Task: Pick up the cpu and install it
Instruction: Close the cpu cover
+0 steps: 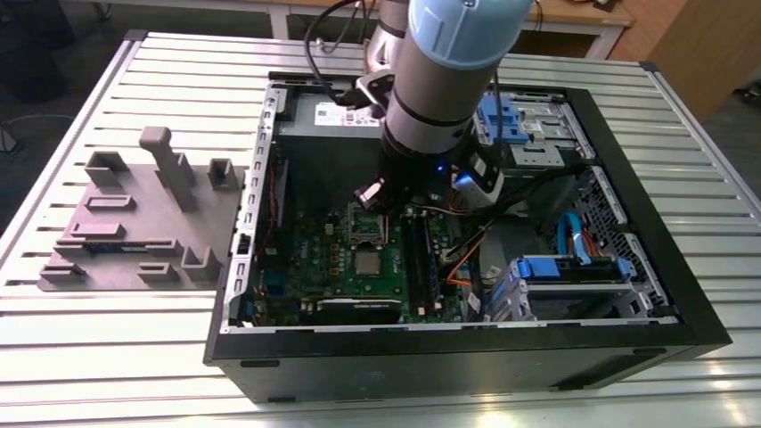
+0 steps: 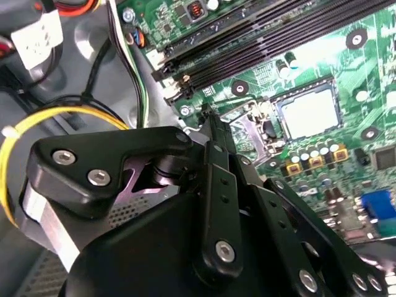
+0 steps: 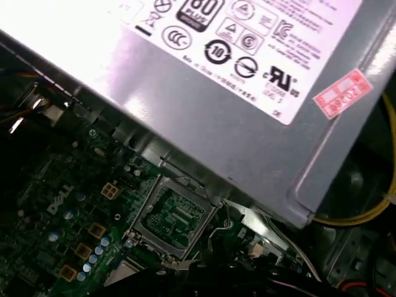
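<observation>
The cpu (image 1: 369,263), a small shiny silver square, lies flat in the socket on the green motherboard (image 1: 312,267) inside the open computer case. In the second wrist view the cpu (image 2: 307,111) shows as a pale square in a dark surround. The hinged metal frame (image 1: 366,226) stands open just behind it, and in the first wrist view green board shows through the frame (image 3: 170,216). My gripper (image 1: 387,209) hangs over the frame's far side. Its black fingers meet at a narrow tip (image 2: 209,117) beside the socket, shut with nothing between them.
The grey power supply (image 3: 204,93) with a white label sits close behind the socket. Black memory slots (image 2: 260,37) run beside it. Yellow cable (image 2: 37,124) loops nearby. Blue drive bays (image 1: 571,267) fill the case's right side. A grey fixture plate (image 1: 143,223) lies outside, on the exterior view's left.
</observation>
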Controlling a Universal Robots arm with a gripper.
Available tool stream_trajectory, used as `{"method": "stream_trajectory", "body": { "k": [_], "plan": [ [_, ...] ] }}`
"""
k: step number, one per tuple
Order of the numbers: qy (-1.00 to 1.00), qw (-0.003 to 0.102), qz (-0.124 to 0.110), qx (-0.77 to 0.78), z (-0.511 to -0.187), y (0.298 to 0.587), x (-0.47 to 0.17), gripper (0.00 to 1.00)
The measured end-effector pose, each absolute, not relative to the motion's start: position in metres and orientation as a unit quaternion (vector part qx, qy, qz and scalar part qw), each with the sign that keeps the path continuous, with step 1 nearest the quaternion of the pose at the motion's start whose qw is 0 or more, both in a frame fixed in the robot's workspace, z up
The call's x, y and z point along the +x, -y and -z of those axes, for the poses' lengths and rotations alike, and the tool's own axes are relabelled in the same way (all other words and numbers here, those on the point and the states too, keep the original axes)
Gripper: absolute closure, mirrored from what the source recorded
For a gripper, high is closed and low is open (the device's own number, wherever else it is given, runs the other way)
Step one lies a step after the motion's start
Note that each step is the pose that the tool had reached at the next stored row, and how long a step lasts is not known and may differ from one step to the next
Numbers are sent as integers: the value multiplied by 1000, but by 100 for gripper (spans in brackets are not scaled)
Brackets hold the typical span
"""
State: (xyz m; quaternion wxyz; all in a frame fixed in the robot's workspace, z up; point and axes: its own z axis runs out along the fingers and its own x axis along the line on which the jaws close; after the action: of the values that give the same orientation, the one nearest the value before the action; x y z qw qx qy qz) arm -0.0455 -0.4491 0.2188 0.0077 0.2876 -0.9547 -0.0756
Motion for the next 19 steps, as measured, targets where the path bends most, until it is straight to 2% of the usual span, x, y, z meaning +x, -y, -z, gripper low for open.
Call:
{"method": "stream_trajectory", "body": {
  "k": [8, 19],
  "plan": [
    [941, 11, 78, 329, -217, 449, -37, 90],
    [939, 6, 94, 332, -213, 442, -32, 90]
  ]
}}
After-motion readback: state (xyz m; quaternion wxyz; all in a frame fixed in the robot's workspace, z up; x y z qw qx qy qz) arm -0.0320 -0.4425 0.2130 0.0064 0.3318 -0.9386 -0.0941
